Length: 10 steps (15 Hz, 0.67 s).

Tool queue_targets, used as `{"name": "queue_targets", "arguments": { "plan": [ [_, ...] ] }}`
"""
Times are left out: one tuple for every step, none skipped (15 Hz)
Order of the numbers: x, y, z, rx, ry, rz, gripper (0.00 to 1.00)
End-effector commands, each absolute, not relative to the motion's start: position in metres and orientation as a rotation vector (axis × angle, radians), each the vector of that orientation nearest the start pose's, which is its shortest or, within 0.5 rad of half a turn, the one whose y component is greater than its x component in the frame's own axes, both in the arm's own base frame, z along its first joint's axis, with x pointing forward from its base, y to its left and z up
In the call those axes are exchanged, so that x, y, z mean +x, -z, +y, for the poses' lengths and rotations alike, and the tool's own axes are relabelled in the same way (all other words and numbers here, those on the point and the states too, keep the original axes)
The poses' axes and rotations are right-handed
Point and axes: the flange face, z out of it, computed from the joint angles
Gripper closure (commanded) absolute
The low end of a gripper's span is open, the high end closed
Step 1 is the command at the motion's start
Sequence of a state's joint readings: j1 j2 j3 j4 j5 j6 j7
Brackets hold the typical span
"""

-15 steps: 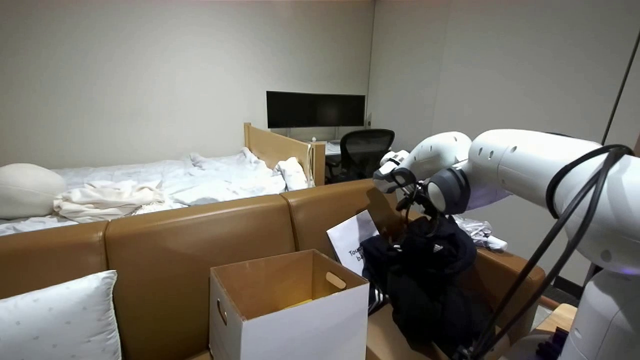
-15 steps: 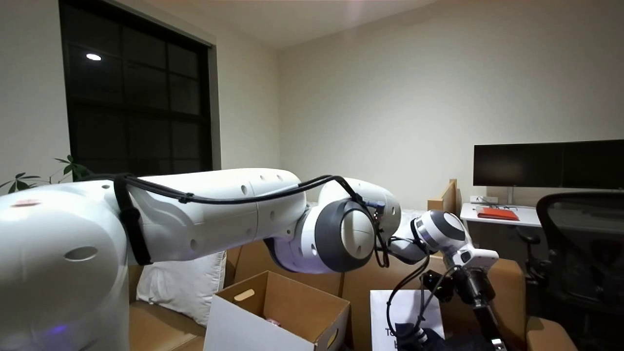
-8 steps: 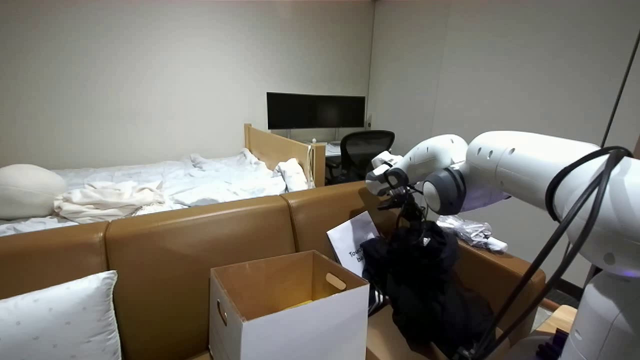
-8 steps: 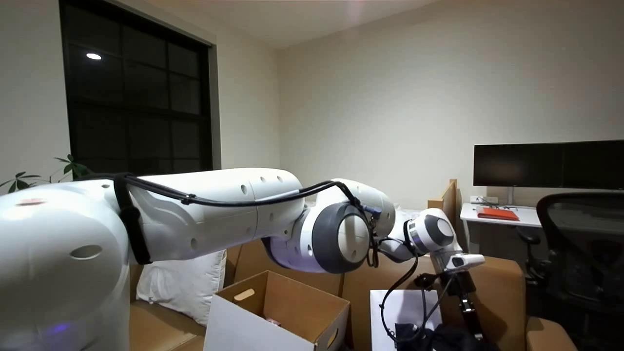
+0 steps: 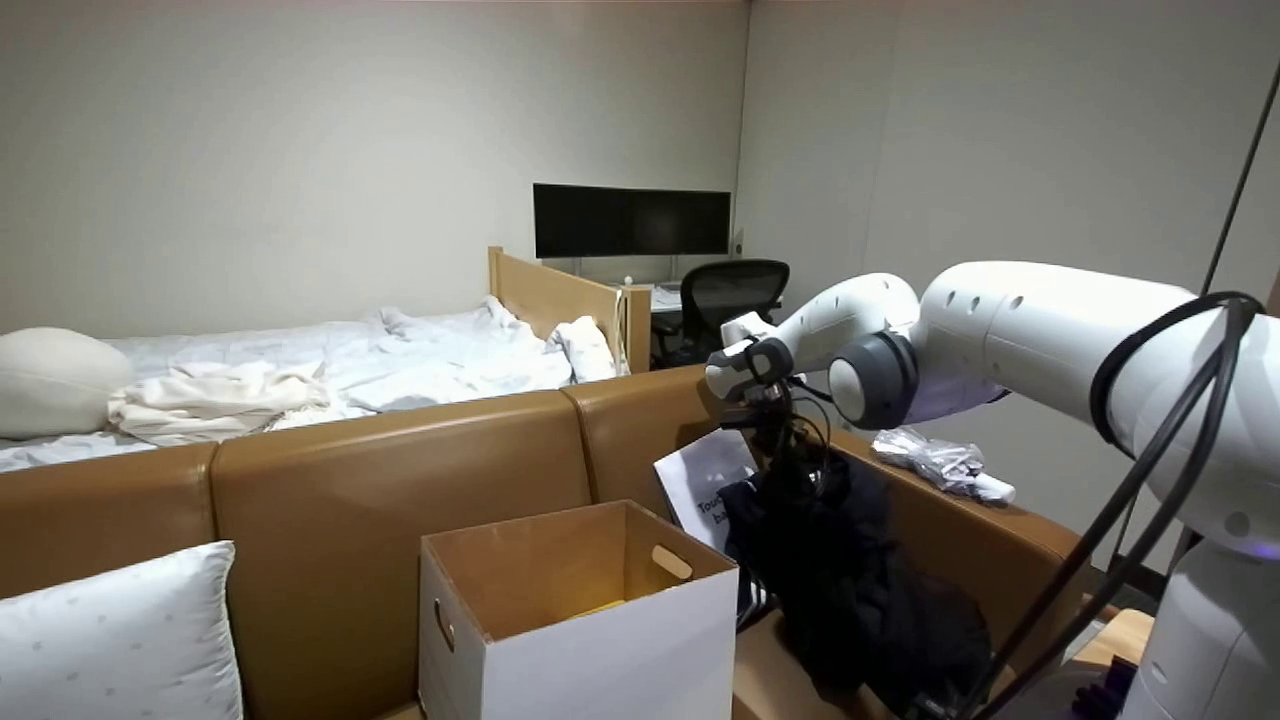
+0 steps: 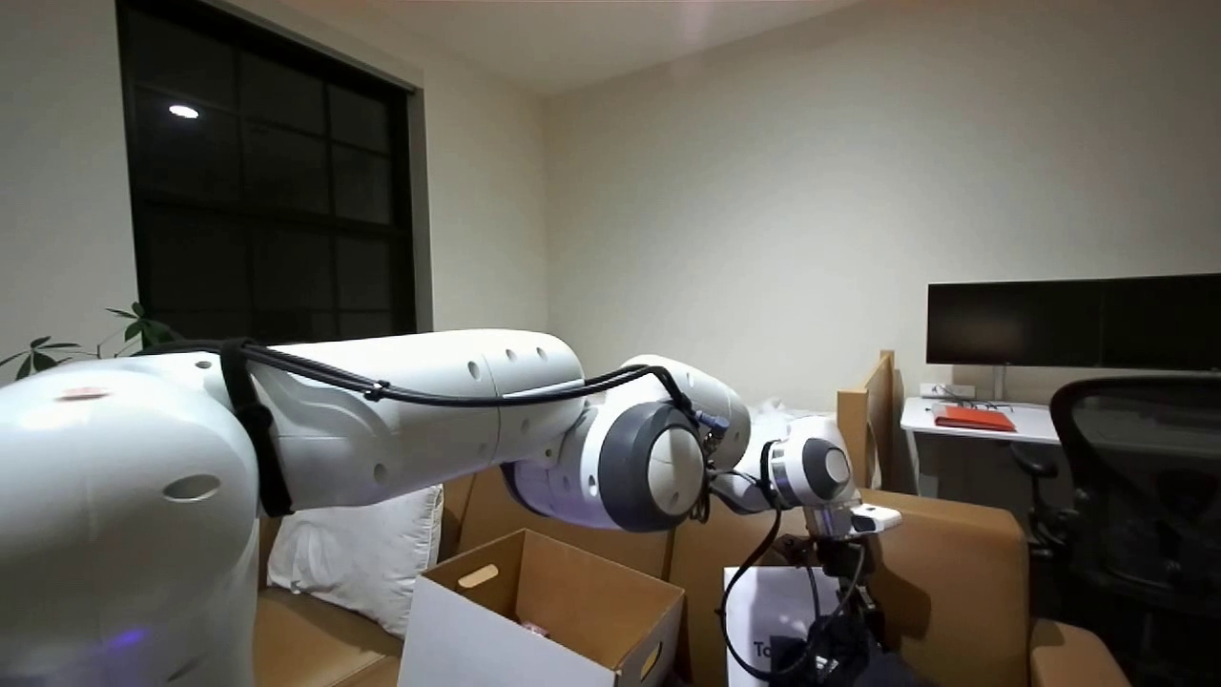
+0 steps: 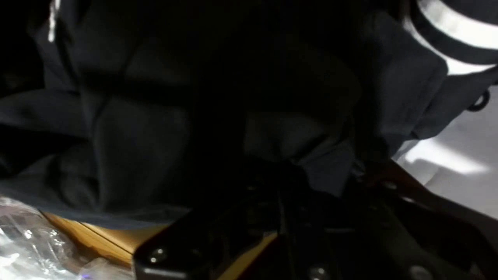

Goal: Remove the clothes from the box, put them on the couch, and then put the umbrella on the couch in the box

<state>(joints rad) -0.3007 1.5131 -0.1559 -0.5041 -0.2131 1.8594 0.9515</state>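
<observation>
- Looks like a home bedroom with a work corner.
- Has a bed point(image 5: 550, 293) with rumpled white bedding point(image 5: 440, 350).
- Holds a couch point(image 5: 400, 470) with a pillow point(image 5: 125, 635) on it.
- Includes a desk point(image 6: 1035, 423), dark screens point(image 6: 1016, 324) and a mesh chair point(image 5: 735, 300).
- Shows a window point(image 6: 286, 181) and a plant point(image 6: 141, 326).

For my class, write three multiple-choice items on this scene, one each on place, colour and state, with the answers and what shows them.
1. Where is the dark clothing relative to the box?
A) inside it
B) beside it
C) underneath it

2. What colour is the couch?
A) green
B) blue
C) brown

3. What state is the box's top in?
A) open
B) taped shut
C) covered by a lid

1 B: in both exterior views the clothing shows outside the box, next to it.
2 C: it looks brown in both exterior views.
3 A: the inside shows from above.
</observation>
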Motion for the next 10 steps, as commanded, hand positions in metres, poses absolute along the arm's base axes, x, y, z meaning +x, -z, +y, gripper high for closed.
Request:
{"name": "queue_targets", "arguments": {
  "plan": [
    [0.722,-0.081,-0.283,-3.044,-0.196,1.686,0.57],
    [0.722,-0.090,-0.279,-3.091,-0.263,1.625,0.51],
    [0.721,-0.101,-0.274,-3.138,-0.331,1.573,0.44],
    [0.719,-0.120,-0.266,-3.184,-0.432,1.585,0.38],
    [0.716,-0.138,-0.260,-3.218,-0.502,1.652,0.32],
    [0.716,-0.157,-0.256,-3.252,-0.535,1.720,0.25],
    [0.716,-0.173,-0.249,-3.290,-0.573,1.755,0.19],
    [0.716,-0.189,-0.241,-3.339,-0.603,1.769,0.12],
    [0.717,-0.204,-0.234,-3.387,-0.620,1.799,0.06],
    [0.717,-0.213,-0.230,-3.439,-0.616,1.833,0.00]
  ]
}}
